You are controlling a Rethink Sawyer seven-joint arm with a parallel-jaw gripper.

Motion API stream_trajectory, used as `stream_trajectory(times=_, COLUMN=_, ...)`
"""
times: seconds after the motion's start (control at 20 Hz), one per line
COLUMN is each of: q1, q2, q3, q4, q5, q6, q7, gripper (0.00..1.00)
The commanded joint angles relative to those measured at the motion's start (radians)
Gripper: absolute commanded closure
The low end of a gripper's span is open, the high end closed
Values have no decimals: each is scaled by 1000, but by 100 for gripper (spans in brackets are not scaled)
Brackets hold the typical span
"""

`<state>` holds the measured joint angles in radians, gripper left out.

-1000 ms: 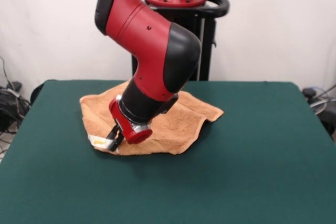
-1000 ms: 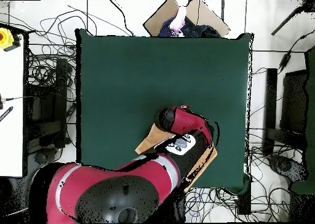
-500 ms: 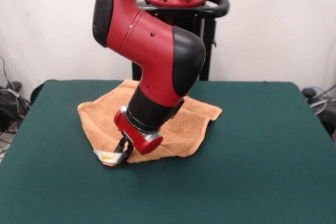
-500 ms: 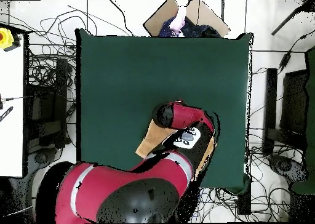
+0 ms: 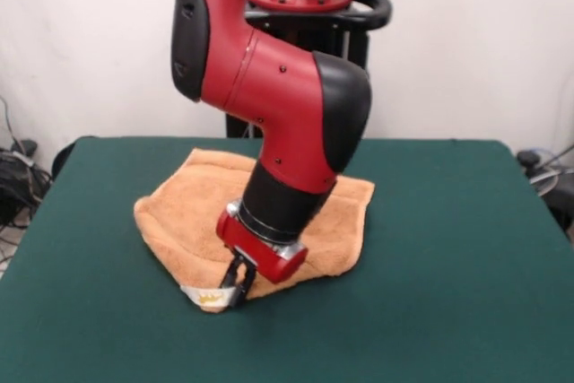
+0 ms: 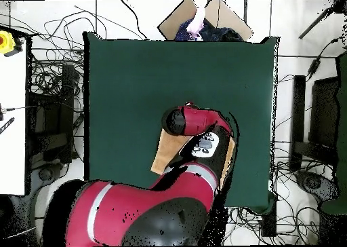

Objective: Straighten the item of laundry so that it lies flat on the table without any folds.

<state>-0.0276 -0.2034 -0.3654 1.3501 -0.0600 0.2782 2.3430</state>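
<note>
Orange-tan towel (image 5: 202, 213) lying rumpled on the green table (image 5: 448, 248), toward the pedestal side and near the middle of its width in the front view. Near corner of towel, carrying 1 small white label (image 5: 208, 294) with yellow print, drawn to a point toward the camera. Gripper (image 5: 237, 286) set down right at that corner, black fingers (image 5: 242, 280) clenched on the towel edge just beside the label. Rest of towel spread behind and to both sides of gripper, far edge raised in a soft fold, right side falling in a rounded hem. Seen from overhead, mostly hidden under the red arm (image 6: 196, 122); only a tan strip of towel (image 6: 165, 155) showing at the arm's left and a sliver at its right, close to the table's bottom edge (image 6: 108, 68).
</note>
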Motion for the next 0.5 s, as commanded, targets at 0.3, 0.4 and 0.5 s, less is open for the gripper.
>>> stream_trajectory(times=0.3, q1=-55, q2=-48, q3=293, q4=-91, q5=-176, q6=-23, q7=-156, gripper=100)
stream_trajectory(times=0.4, q1=-78, q2=-62, q3=340, q4=-80, q5=-217, q6=-21, q7=-188, gripper=100)
stream_trajectory(times=0.5, q1=-112, q2=-81, q3=388, q4=-59, q5=-259, q6=-15, q7=-222, gripper=100)
